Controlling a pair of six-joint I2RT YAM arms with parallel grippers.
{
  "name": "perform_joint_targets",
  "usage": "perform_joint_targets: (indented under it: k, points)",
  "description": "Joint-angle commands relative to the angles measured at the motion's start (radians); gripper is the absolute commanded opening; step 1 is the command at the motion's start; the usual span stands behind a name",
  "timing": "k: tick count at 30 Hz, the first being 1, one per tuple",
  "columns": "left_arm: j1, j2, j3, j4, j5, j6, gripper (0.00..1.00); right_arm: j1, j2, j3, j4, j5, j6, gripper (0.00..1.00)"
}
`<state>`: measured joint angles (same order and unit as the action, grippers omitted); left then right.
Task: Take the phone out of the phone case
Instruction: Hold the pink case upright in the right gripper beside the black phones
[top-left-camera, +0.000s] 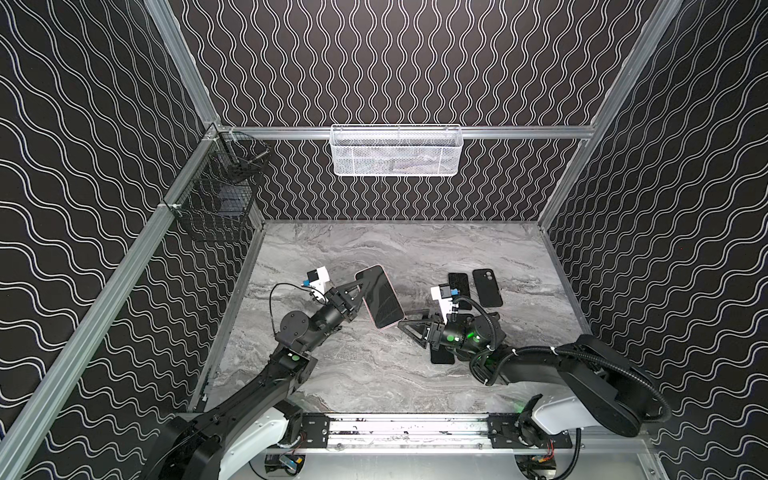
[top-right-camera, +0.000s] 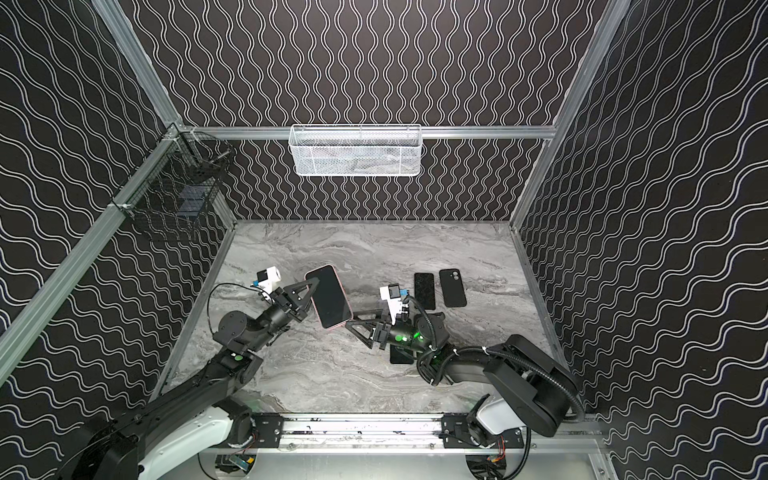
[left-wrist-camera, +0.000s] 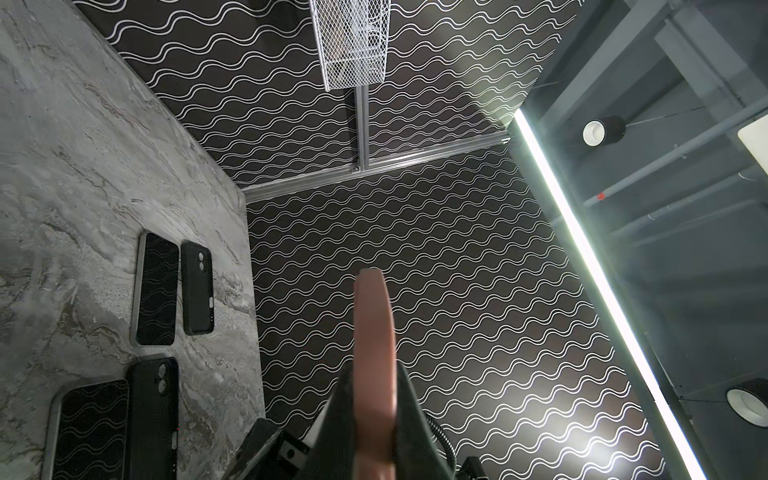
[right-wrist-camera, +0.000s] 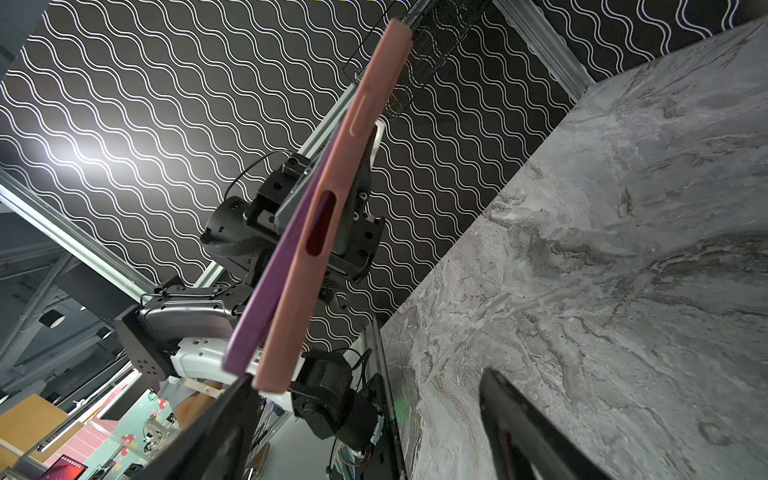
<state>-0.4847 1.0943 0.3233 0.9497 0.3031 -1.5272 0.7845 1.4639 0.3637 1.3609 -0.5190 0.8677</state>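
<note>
1. The left gripper (top-left-camera: 362, 291) is clamped tight on one long edge of the phone (top-left-camera: 380, 297). It holds the phone clear of the table, just left of centre in both top views, with the dark screen facing up and tilted.
2. The pink phone case (right-wrist-camera: 291, 299) is only partly on the phone. In the right wrist view the phone's purple body stands apart from the case at the lower end of the frame, and higher up the two lie together.
3. The right gripper (top-left-camera: 409, 332) has its jaws spread wide and holds nothing. It sits at the phone's lower corner, near the centre of both top views. I cannot tell whether a finger touches that corner.
4. The grey marble table (top-left-camera: 374, 382) lies below both grippers.
5. Right of centre, a black phone (top-left-camera: 459, 286) and a black case (top-left-camera: 487, 286) lie flat, just beside each other.
6. A white mesh basket (top-left-camera: 395, 149) hangs at upper centre and a black wire basket (top-left-camera: 220, 199) at the left.
</note>
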Motion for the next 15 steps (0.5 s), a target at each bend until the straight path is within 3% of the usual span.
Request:
perform_joint_targets:
  k: [1,15]
  points:
    - [-0.007,0.017,0.011,0.101,0.041,-0.022,0.00,-0.004,0.016,0.009,0.084,0.004,0.033,0.83]
    - [-0.027,0.061,0.019,0.122,0.039,-0.001,0.00,-0.033,0.014,0.033,0.085,-0.026,0.048,0.74]
